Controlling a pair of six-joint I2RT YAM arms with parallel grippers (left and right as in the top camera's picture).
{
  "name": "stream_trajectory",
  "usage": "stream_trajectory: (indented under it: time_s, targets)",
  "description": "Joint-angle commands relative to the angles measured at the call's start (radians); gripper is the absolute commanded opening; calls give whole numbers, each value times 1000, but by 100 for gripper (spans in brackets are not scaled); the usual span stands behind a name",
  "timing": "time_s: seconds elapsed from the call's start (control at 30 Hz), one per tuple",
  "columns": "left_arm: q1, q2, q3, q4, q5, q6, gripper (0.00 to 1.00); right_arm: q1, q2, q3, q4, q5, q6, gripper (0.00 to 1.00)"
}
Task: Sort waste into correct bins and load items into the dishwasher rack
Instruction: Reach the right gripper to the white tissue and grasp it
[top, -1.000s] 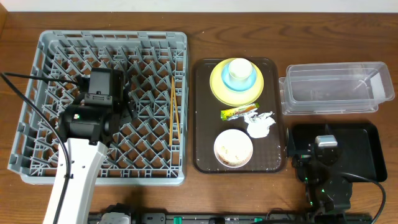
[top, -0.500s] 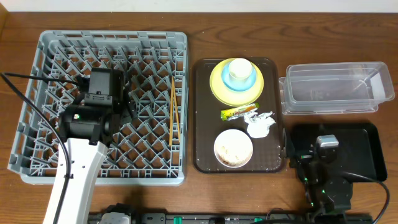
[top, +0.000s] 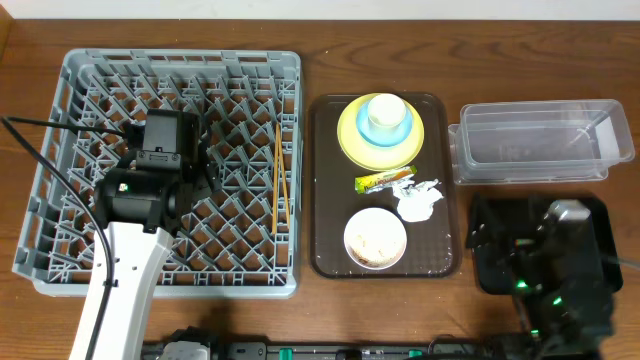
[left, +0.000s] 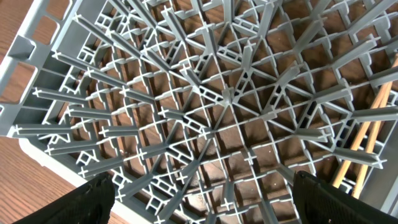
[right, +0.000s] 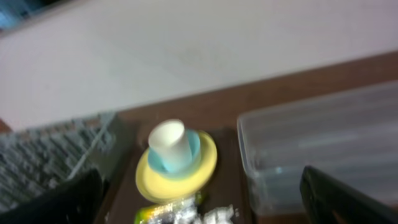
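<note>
The grey dishwasher rack (top: 180, 62) fills the left of the table, with the chopsticks (top: 279, 180) lying in its right side. My left gripper (left: 208, 208) hovers open and empty over the rack's middle. On the brown tray the white cup stands in a light blue bowl on the yellow plate (top: 350, 140). In front of them lie the wrapper (top: 383, 180), the napkin (top: 420, 198) and the white bowl (top: 375, 238) with scraps. My right gripper (right: 199, 202) is open and empty, its arm (top: 555, 270) over the black tray (top: 487, 215). The clear tub (top: 540, 145) is behind it.
The brown serving tray (top: 322, 200) sits between the rack and the bins. In the blurred right wrist view I see the cup (right: 169, 144), the plate (right: 186, 174), the tub (right: 323, 143) and a rack corner (right: 50, 155). Cables trail at the left edge.
My right arm has lifted and swung rightward over the black tray, and its wrist view is blurred by motion. The left arm and all the objects are unchanged.
</note>
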Motion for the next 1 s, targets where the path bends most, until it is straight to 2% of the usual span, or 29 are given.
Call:
stream_trajectory:
  time_s: [0.0,0.17,0.27,0.33,0.53,0.57,0.6,0.63,0.7,0.73,0.97]
  targets:
    - [4,2,-8,-5,-21,-6,92,0,190,240,-152,-12,-31,99]
    - [4,2,-8,-5,-21,-6,93,8,549,648,-560,-97,-34,99]
    - [4,2,-8,-5,-21,-6,93,26,695,774,-685,-174,-31,99]
    - [4,2,-8,-5,-21,-6,93,38,768,807,-714,-259,-27,99]
    - [4,2,-8,-5,-21,-6,93,64,933,805,-657,-511,-25,97]
    - [4,2,-8,-5,-21,-6,93,74,961,805,-645,-532,-18,90]
    - [4,2,-8,-5,-21,-6,93,85,984,805,-639,-532,-5,76]
    - [4,2,-8,-5,-21,-6,93,101,1014,805,-634,-526,8,54]
    - [4,2,-8,-5,-21,-6,93,126,1064,805,-632,-498,19,24]
    - [4,2,-8,-5,-21,-6,93,136,1081,805,-632,-481,23,17]
    - [4,2,-8,-5,-21,-6,93,239,1240,804,-631,-232,121,17]
